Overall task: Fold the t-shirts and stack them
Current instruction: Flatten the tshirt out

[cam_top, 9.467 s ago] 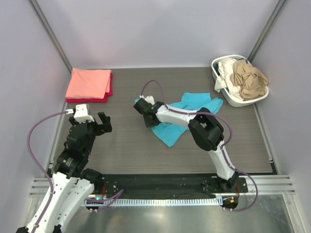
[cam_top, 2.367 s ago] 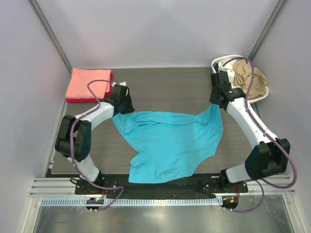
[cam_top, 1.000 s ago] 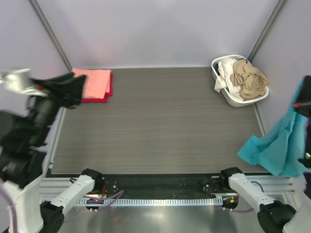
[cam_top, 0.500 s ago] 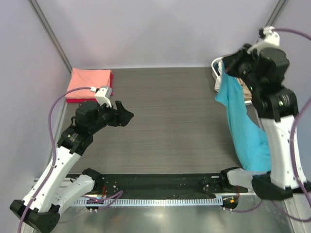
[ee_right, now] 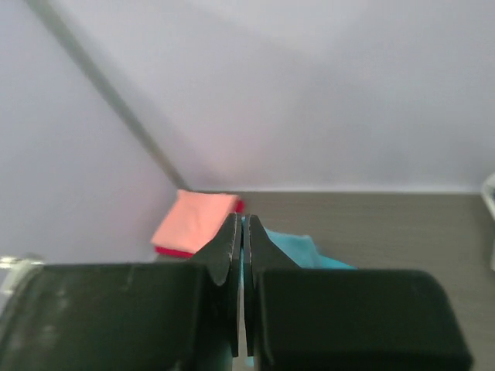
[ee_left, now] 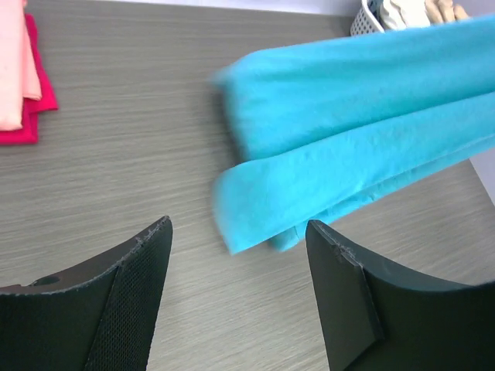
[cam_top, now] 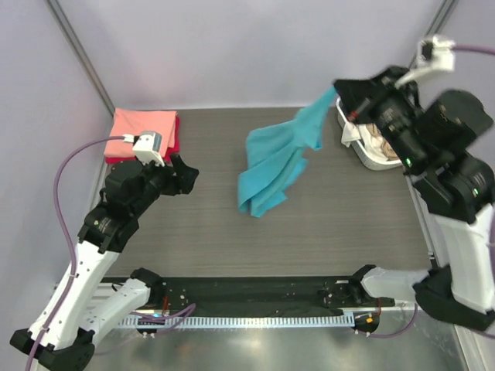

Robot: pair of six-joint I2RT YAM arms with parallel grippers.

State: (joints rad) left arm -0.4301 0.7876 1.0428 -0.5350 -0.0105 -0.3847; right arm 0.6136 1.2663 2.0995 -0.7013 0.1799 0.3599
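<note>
The turquoise t-shirt (cam_top: 277, 162) hangs in the air over the middle of the table, swung out to the left from my right gripper (cam_top: 337, 89), which is raised high at the back right and shut on its top corner. In the right wrist view the fingers (ee_right: 232, 255) are pressed together on a thin strip of turquoise cloth (ee_right: 298, 249). My left gripper (cam_top: 184, 176) is open and empty over the left of the table, short of the shirt; its wrist view shows the shirt (ee_left: 348, 147) ahead. A folded salmon-pink shirt (cam_top: 142, 132) lies on a red one (cam_top: 173, 142) at the back left.
A white laundry basket (cam_top: 357, 143) with tan and white shirts stands at the back right, partly hidden behind my right arm. The grey wood-grain table (cam_top: 325, 232) has side rails and walls close on both sides.
My right gripper has swung the turquoise shirt from hanging at the right edge out to the left over the table's middle. My left arm has shifted only slightly.
</note>
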